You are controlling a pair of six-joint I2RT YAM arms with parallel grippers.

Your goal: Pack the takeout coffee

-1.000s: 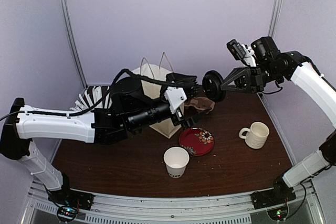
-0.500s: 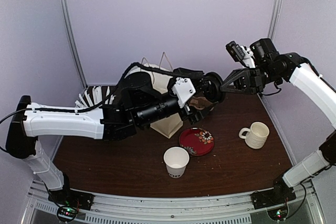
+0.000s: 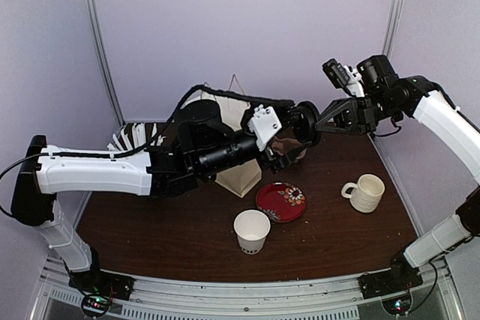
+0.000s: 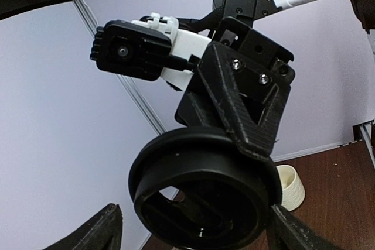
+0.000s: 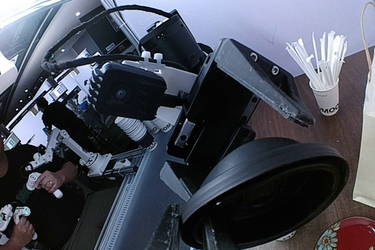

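Table: a dark brown wood-grain tabletop (image 3: 172,237) with a silvery metal rail (image 3: 240,294) along its near edge.
Walls: pale lilac panels (image 3: 247,20) close in three sides, with slim pale posts (image 3: 97,43) at the back corners.
Coffee cup: the tapered white paper cup (image 3: 252,228) stands upright and uncovered near the front. It has dark letters near its base and sits just in front of a round red flowered plate (image 3: 281,201).
Lid: the round black plastic lid (image 3: 304,122) is in the air above the back of the table, well apart from the cup.
Right gripper (image 3: 316,124): clamped on the lid's rim.
Left gripper (image 3: 291,134): spread wide with the lid between its fingers; whether they touch it cannot be told.
Right side: a cream ribbed ceramic mug (image 3: 367,192) stands upright.
Back: a white paper bag with string handles (image 3: 238,176) stands behind the left arm.
Back left corner: a paper cup of white sticks (image 5: 325,100).
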